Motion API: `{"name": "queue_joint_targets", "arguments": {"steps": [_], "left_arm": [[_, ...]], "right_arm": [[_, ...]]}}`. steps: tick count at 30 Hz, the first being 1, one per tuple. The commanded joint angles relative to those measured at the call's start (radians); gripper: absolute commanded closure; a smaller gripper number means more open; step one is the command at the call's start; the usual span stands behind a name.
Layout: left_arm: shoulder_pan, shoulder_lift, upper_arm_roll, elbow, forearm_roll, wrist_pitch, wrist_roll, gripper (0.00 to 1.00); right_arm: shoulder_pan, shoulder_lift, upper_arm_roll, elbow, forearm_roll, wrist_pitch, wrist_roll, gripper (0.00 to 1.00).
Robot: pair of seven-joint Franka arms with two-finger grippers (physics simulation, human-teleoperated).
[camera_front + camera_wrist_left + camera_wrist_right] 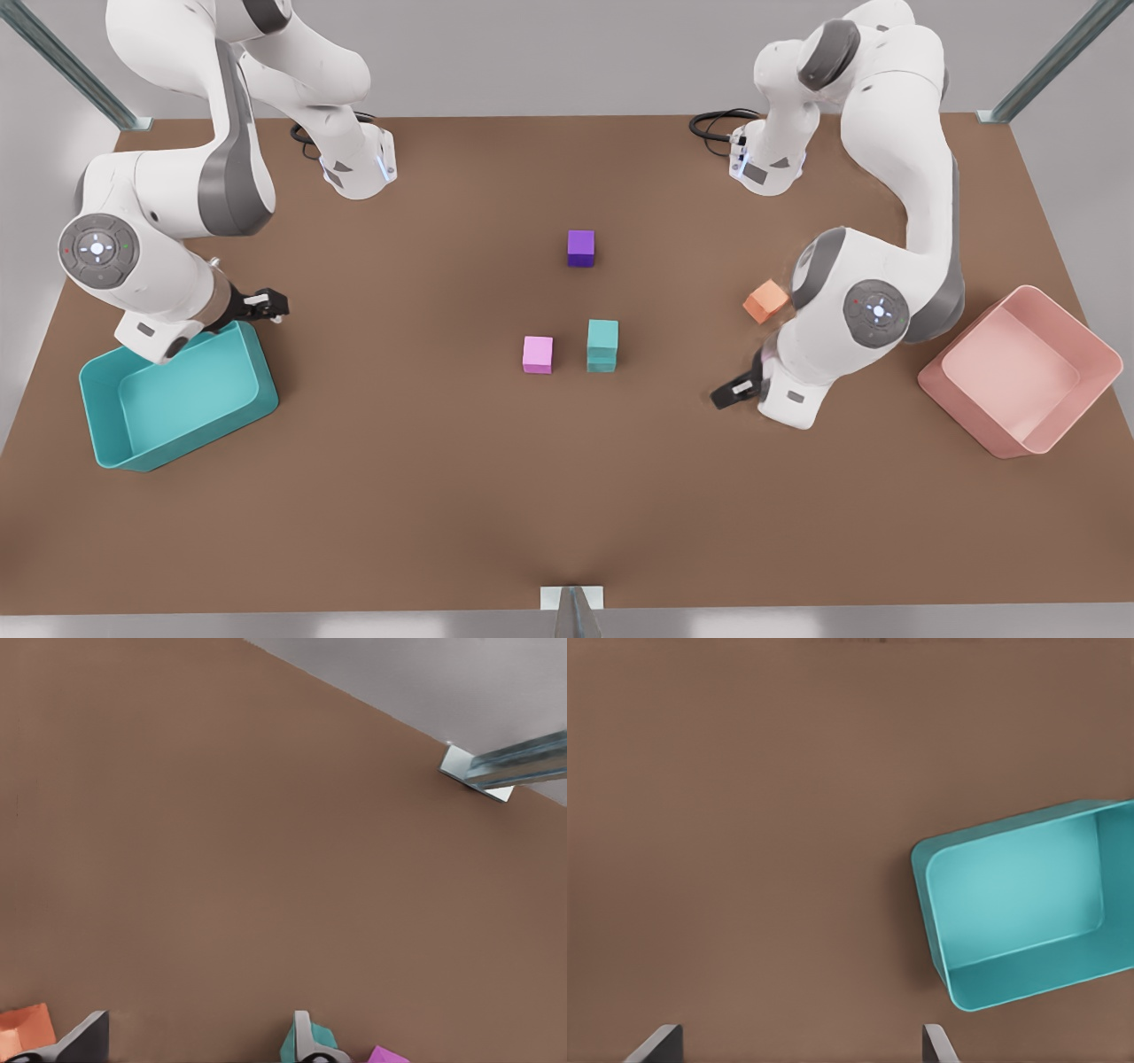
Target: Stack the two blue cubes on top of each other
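1. I am looking at the two blue cubes near the middle of the counter (443,496). The top blue cube (602,333) looks like it is sitting right on the bottom blue cube (602,361). They are making one little upright tower.
2. A pink cube (538,354) is sitting just beside the tower, on the front view's left. A purple cube (580,248) is sitting farther back, apart from it.
3. The left gripper (730,393) is hanging low on the front view's right, near an orange cube (765,301). Its fingers (84,1041) are spread wide and are holding nothing. The tower is lying off past one finger, not between the two.
4. The right gripper (268,306) is waiting on the front view's left, by the rim of the teal bin (106,443). Its fingers (660,1047) are spread wide too, and they are empty.
5. The left gripper is the nearer one to the tower. The right one is well apart from it.
6. I am thinking the stacking job is done. If a fix is needed, I am guessing the left arm should do it. It should come down from above so it is not bumping the pink cube.
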State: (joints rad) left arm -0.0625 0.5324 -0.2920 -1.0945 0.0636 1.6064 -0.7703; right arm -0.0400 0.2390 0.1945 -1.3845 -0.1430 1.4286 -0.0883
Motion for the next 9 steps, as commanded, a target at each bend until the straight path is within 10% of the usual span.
{"name": "queue_joint_targets", "arguments": {"steps": [1, 2, 9], "left_arm": [[0.108, -0.142, -0.002, -0.137, 0.102, -0.316, 0.601, 0.00], [0.118, -0.276, 0.025, -0.349, 0.096, -0.220, 0.758, 0.00], [0.036, -0.376, 0.110, -0.346, 0.001, -0.290, 0.758, 0.00]], "right_arm": [[0.000, -0.001, 0.000, -0.001, -0.001, 0.004, -0.024, 0.00], [0.000, -0.001, 0.000, -0.001, -0.001, 0.003, -0.024, 0.00], [0.000, 0.000, 0.000, -0.002, 0.000, 0.001, -0.024, 0.00]]}}
